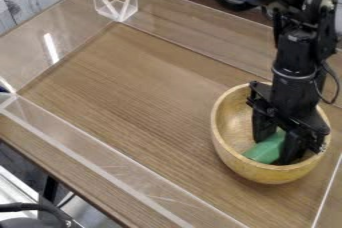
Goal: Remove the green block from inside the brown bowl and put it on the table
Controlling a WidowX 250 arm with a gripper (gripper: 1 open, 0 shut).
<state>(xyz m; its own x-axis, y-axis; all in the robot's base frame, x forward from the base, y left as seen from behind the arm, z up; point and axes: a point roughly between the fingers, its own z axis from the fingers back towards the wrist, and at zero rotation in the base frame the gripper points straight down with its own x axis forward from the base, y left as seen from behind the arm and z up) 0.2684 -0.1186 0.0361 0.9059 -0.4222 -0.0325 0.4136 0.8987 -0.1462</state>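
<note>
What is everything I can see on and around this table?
table: one, medium brown wood, fills the view.
clear acrylic walls: low, see-through, along the table's edges.
brown bowl: one, light tan wood, near right part of the table.
green block: one, bright green, inside the bowl.
robot arm: one, black, reaching down into the bowl.
fingers: black, shut on the green block.
</note>
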